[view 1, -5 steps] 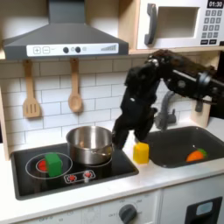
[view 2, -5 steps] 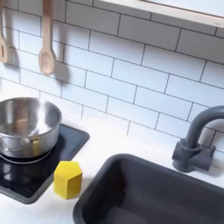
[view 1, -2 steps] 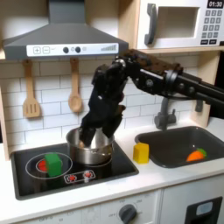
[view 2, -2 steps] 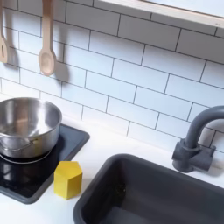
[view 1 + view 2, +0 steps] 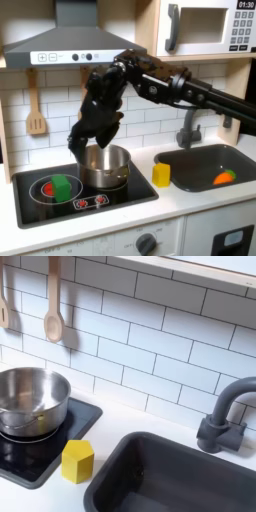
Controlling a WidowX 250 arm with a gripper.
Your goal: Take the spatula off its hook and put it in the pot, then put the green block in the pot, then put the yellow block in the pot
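The light wooden spatula (image 5: pixel 36 110) hangs on the tiled wall at the first exterior view's left, and its handle (image 5: pixel 3 304) also shows at the second exterior view's left edge. On the stove stands the steel pot (image 5: pixel 104 166) (image 5: pixel 30 401), with nothing visible inside. The green block (image 5: pixel 62 186) rests on the front left burner. The yellow block (image 5: pixel 161 174) (image 5: pixel 78 460) sits on the counter between stove and sink. My gripper (image 5: pixel 79 140) hangs just above the pot's left rim, to the right of the spatula; its dark fingers blur together.
A wooden spoon (image 5: pixel 53 311) hangs on the wall behind the pot. The dark sink (image 5: pixel 205 165) holds a small orange piece (image 5: pixel 224 178), with a faucet (image 5: pixel 226 416) behind it. A range hood (image 5: pixel 70 45) overhangs the stove, with a microwave (image 5: pixel 208 28) to its right.
My arm has swung left from near the yellow block, across the pot, toward the wall with the spatula. The blocks, pot and spatula have not moved.
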